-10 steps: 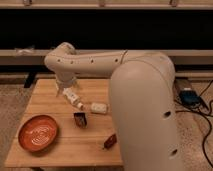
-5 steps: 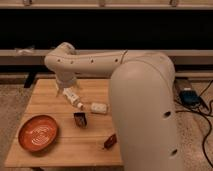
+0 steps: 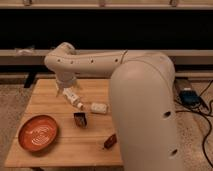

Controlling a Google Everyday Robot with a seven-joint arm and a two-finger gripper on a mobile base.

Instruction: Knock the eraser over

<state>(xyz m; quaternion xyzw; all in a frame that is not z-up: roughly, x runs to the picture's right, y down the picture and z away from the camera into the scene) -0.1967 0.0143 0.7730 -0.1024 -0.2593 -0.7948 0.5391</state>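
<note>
No visible motion vs the frames from the last second: arm, eraser and the rest sit in the same spots. Eraser (image 3: 80, 119) is on the wooden tabletop (image 3: 60, 150), roughly mid-surface, small dark block, looks to be standing on end, though it's hard to be sure of that. Gripper (image 3: 78, 105) is behind and to the left of it, high over a white tube, well clear of the eraser. The gripper is open, its fingers spread; nothing seen held in it. Pale white block (image 3: 98, 107) lies flat just right of the white tube's cap and up-right of the eraser, near but apart from it. Orange plate (image 3: 38, 132) sits at the tabletop's front-left, well left of the eraser, with a gap of bare wood between. Reddish-brown pepper-shaped object (image 3: 110, 141) is front-right of the eraser, near the tabletop's front edge, tilted, right up against the big white arm segment (image 3: 145, 110) that fills the right half of the view and hides the tabletop's right side. The thinner upper arm link (image 3: 90, 62) runs from that segment leftward, then bends down to the gripper. On the floor at right: a blue-topped box (image 3: 187, 95) with dark cables (image 3: 206, 125) running off it.
</note>
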